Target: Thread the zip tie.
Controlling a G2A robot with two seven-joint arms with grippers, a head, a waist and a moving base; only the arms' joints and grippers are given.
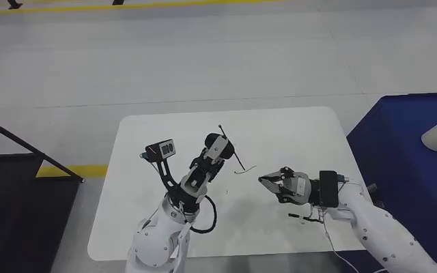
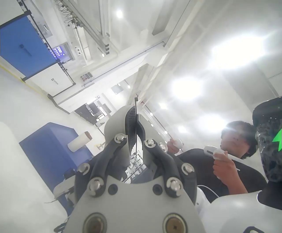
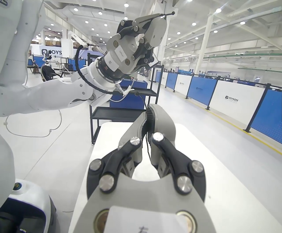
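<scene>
My left hand point(image 2: 134, 111) is closed on the black zip tie point(image 3: 173, 13) and holds it in the air above the desk point(image 1: 300, 136). The strip sticks out on both sides. My right hand point(image 3: 147, 112) is near and lower, with fingers pressed together.

Far half of table point(image 1: 287, 130), upper centre of frame, lies open. Mid-frame, zip tie point(image 1: 240, 161) hangs in the gap btwn left gripper point(image 1: 221, 145) & right gripper point(image 1: 265, 180). Blue cabinet point(image 1: 396, 143) walls off frame right.
</scene>
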